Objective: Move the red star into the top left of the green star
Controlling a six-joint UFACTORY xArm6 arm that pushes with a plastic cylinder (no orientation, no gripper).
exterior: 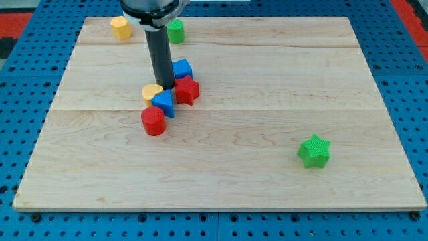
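Observation:
The red star [188, 90] lies left of the board's middle. The green star [314, 150] lies far off at the lower right. My tip [164, 88] is down on the board, touching the red star's left side. It stands inside a tight cluster: a blue block [182, 68] just above the red star, a yellow heart-like block [152, 92] to the tip's left, a blue triangular block [164, 103] below the tip and a red cylinder [153, 121] lower left. The rod hides part of the cluster.
A yellow block [121, 27] and a green cylinder-like block [175, 31] sit near the top left edge of the wooden board [267, 67]. A blue pegboard surrounds the board.

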